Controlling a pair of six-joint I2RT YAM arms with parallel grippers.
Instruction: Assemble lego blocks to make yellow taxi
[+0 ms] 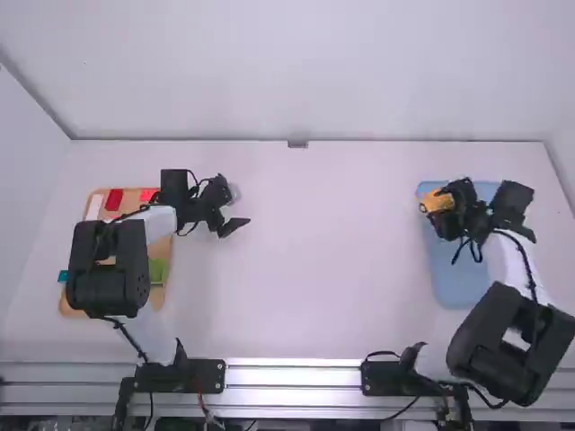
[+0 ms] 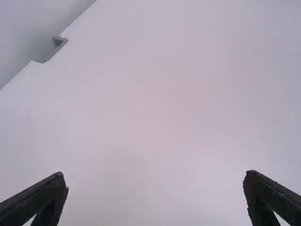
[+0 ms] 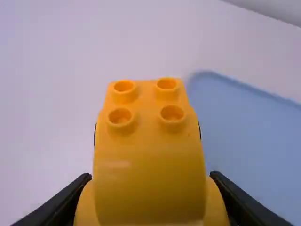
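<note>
In the high view, my right gripper [image 1: 442, 215] is over the upper left of the blue tray [image 1: 460, 283], shut on a yellow taxi-shaped assembly [image 1: 437, 200]. The right wrist view shows the yellow assembly [image 3: 149, 141], four studs on its top, held between the fingertips of my right gripper [image 3: 150, 177] above the table at the edge of the blue tray [image 3: 249, 127]. My left gripper [image 1: 239, 210] stands open just right of the wooden tray in the high view. In the left wrist view, my left gripper [image 2: 155, 176] has only white table between its wide-apart fingers.
At the left, a wooden tray [image 1: 131, 201] holds a dark red block [image 1: 113, 199], a brighter red block [image 1: 149, 194], a white block [image 1: 93, 207] and green pieces [image 1: 157, 271], partly under the left arm. A small grey bracket [image 1: 297, 144] sits at the table's far edge.
</note>
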